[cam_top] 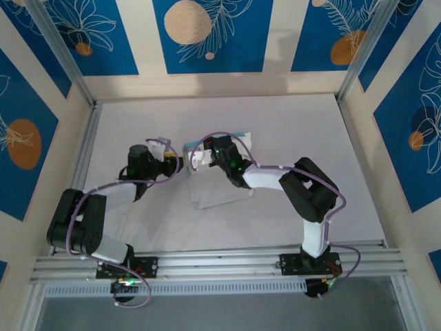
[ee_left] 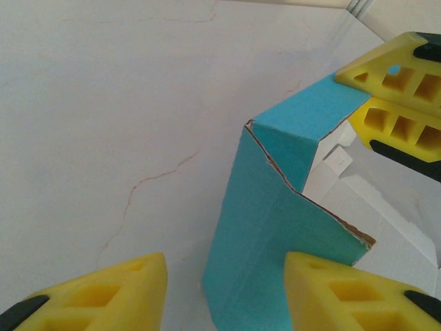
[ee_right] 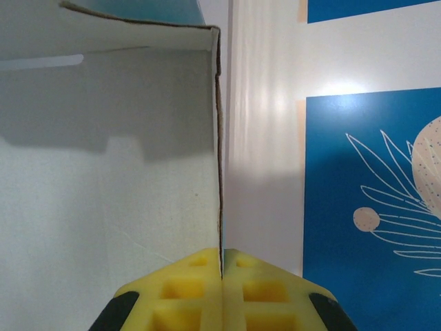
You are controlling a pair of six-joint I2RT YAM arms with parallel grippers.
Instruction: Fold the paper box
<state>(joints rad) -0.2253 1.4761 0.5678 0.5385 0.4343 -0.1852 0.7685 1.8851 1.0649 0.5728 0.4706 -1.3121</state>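
Observation:
The paper box (cam_top: 222, 187) lies mid-table, partly folded, white inside and light blue outside. In the left wrist view a light-blue wall (ee_left: 275, 227) stands upright with a folded corner flap at its top. My left gripper (ee_left: 224, 298) is open, its yellow fingers (ee_left: 110, 296) on either side of that wall's lower end, the right one close against it. My right gripper (ee_left: 348, 98) is shut on the upper flap's edge. In the right wrist view its closed pads (ee_right: 222, 276) pinch the thin card edge, with the white inner face (ee_right: 117, 207) to the left. From above, both grippers (cam_top: 178, 164) (cam_top: 198, 157) meet at the box's left end.
The white table surface (ee_left: 103, 138) has fine cracks. Aluminium rails (cam_top: 83, 152) frame the table's left, right and near sides. Walls with blue patterned panels (cam_top: 207, 34) enclose the space. Open table lies to the right of the box (cam_top: 310, 131).

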